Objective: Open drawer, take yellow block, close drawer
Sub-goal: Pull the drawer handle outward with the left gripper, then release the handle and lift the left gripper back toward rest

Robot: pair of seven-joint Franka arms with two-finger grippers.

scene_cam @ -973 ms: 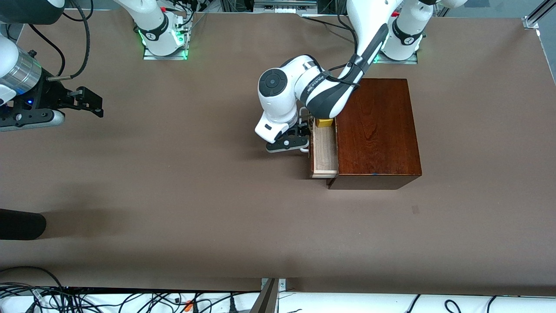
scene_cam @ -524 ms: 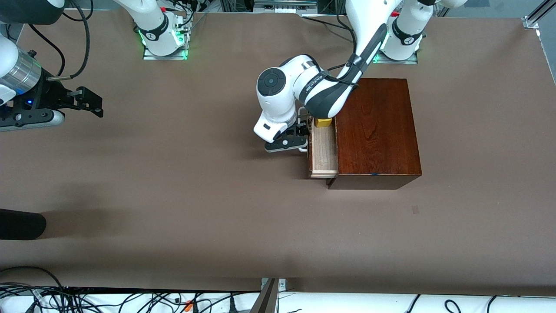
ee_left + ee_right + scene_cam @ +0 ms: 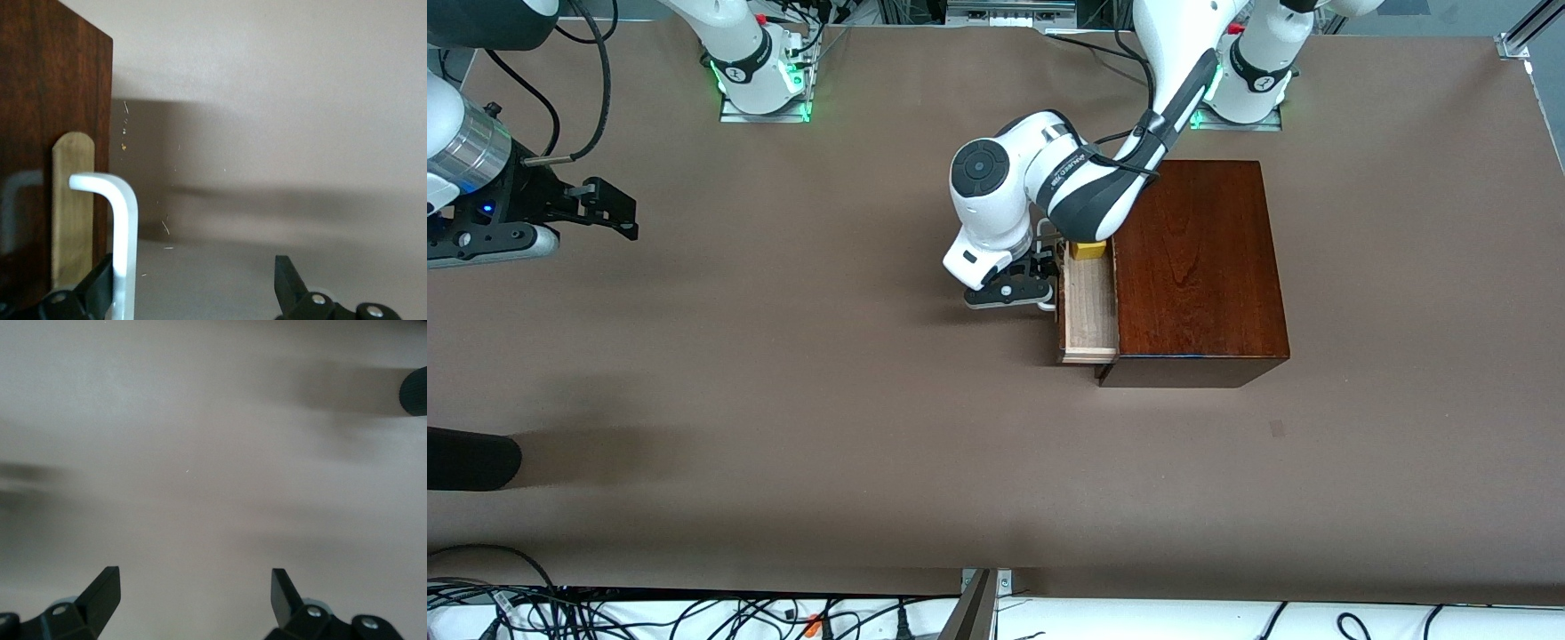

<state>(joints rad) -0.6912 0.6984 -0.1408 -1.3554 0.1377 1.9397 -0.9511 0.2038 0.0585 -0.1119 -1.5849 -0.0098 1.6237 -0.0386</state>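
Front view: my left gripper (image 3: pixel 1040 283) is hooking the handle (image 3: pixel 115 227) of the partly open drawer (image 3: pixel 1089 307), fingers wide; my right gripper (image 3: pixel 609 209) is waiting, wide, over the table (image 3: pixel 783 400).

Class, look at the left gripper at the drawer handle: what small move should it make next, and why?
Probably keep drawing the handle out, away from the box. The left gripper is open with one finger hooked by the handle. The drawer is only partly out, and the yellow block sits at its edge, under the arm. The right gripper waits, open.
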